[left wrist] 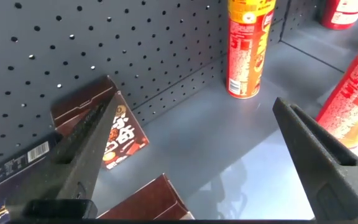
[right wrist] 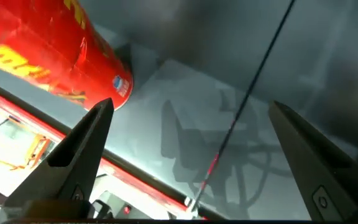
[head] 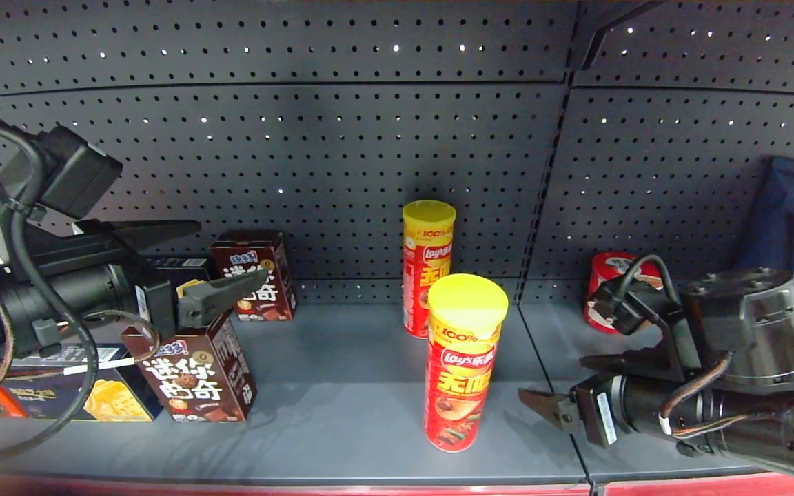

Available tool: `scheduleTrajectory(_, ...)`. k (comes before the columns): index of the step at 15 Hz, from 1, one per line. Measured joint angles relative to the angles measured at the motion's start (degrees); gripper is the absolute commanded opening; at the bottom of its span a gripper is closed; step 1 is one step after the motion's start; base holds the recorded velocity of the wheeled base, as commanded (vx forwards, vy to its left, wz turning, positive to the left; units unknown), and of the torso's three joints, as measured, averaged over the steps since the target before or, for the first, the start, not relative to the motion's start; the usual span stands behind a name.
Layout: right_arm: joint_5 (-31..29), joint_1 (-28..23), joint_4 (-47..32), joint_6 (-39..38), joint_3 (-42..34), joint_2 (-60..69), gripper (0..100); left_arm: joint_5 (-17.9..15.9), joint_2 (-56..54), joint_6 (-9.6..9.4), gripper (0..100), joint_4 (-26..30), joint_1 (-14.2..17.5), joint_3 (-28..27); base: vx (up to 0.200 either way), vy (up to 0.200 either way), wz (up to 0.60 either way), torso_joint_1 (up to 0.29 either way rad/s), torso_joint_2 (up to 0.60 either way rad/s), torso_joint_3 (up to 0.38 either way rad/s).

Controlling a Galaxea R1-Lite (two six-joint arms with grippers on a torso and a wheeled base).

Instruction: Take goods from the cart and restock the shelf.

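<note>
Grey metal shelf [head: 342, 386] with a red front lip carries the goods, backed by a dark pegboard [head: 300, 138]. Nearest the lip stands an upright chip can [head: 462, 362], red with a yellow lid. Just to its right hangs the right gripper [head: 552, 377], its fingers spread wide and holding nothing. At the left a brown snack box [head: 197, 375] stands beside a dark blue box [head: 59, 393]. The left gripper [head: 231, 249] hovers over the brown one, fingers wide apart and empty. Farther back are a second chip can [head: 427, 265], a second brown box [head: 253, 275], a partly hidden red tin [head: 607, 289] and a blue bag [head: 793, 220].
</note>
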State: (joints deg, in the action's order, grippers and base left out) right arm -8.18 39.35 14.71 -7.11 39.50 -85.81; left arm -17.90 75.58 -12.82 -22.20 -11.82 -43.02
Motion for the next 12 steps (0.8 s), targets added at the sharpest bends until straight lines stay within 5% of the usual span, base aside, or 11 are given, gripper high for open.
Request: scheduleTrajectory(12, 0.02, 1.90, 1.79, 0.18, 6.19, -9.58, 100, -0.02, 1.04, -0.15, 100, 0.01, 0.12, 0.13, 0.000, 0.000, 0.00, 0.000, 0.00, 0.000)
